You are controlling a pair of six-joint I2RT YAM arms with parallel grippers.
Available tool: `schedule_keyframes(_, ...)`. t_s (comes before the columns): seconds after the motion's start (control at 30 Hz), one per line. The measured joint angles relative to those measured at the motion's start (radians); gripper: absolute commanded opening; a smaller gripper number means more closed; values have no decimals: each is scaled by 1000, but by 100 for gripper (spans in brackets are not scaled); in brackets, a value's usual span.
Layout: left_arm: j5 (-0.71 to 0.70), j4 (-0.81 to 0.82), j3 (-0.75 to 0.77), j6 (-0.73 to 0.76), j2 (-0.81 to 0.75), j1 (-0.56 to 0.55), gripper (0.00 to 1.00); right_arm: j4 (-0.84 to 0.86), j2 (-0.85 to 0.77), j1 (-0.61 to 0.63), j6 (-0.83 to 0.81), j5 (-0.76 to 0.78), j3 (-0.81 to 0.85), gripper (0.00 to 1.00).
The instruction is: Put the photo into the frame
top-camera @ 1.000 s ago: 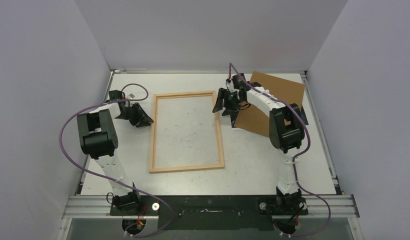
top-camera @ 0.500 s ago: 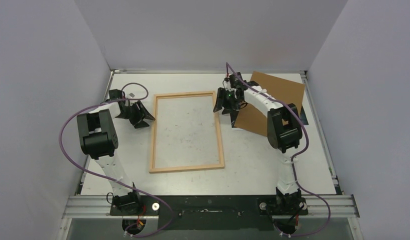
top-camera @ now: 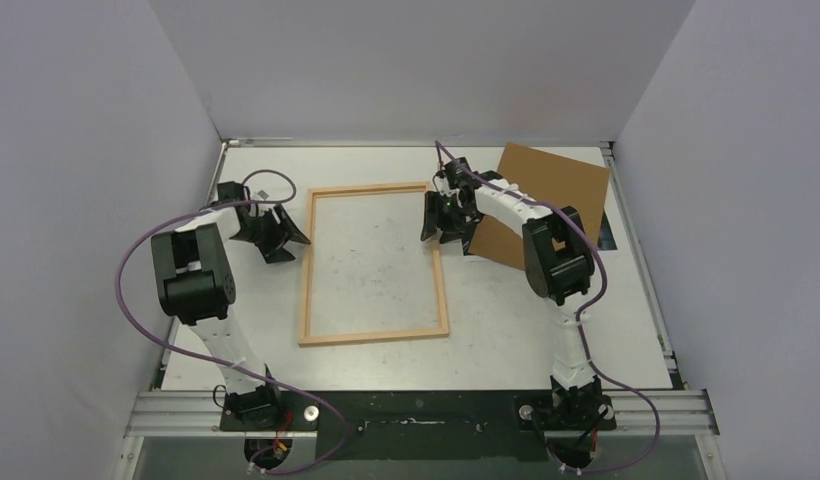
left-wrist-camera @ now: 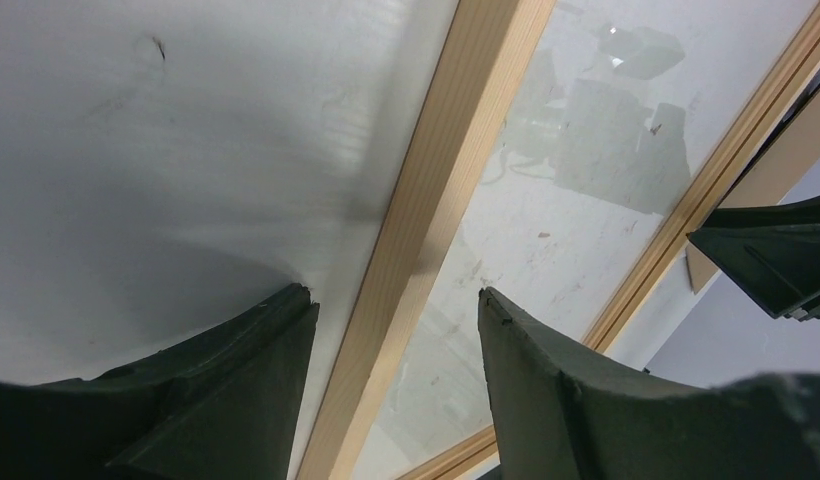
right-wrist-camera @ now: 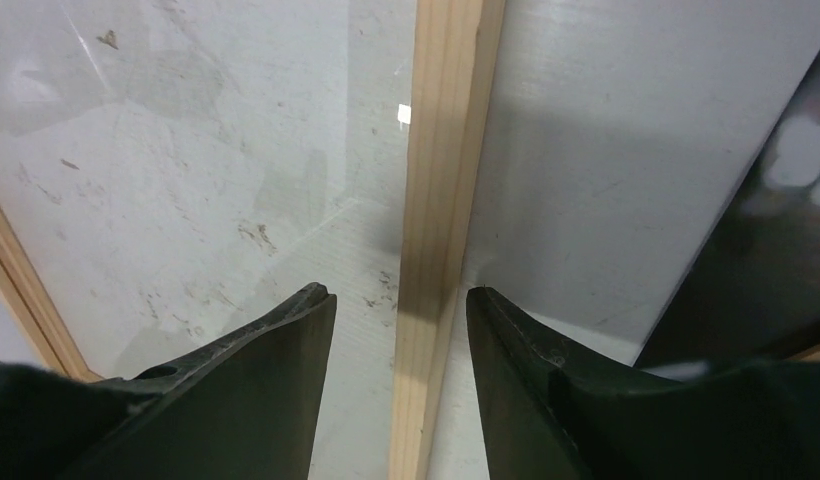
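Frame (top-camera: 306, 272), light wood with pane, flat on table (top-camera: 516, 330): likely light, stiff, breakable; take by rails, each straddled, unclamped, by open-fingered left gripper (left-wrist-camera: 396, 300) and right gripper (right-wrist-camera: 398, 295); photo (top-camera: 470, 254) mostly under brown board (top-camera: 556, 175).

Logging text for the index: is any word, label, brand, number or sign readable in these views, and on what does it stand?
None: nothing readable shows on the frame, the brown board or the table.
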Motion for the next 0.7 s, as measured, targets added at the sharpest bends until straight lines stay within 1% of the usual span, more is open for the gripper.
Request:
schedule_keyframes(0.2, -16, -14, -63, -1, -47, -16, 55, -15, -3, 15, -24, 15, -28, 51)
schedule_keyframes(0.37, -37, -20, -104, -1, -78, -34, 51, -27, -23, 26, -42, 24, -56, 48)
schedule_keyframes(0.47, -50, -21, -132, -2, -101, -40, 45, -35, -40, 32, -46, 25, -84, 44)
schedule_keyframes(0.57, -53, -20, -153, -3, -115, -43, 42, -40, -55, 37, -48, 26, -106, 37)
schedule_keyframes(0.7, -53, -16, -157, -9, -116, -43, 40, -32, -60, 39, -42, 25, -121, 34)
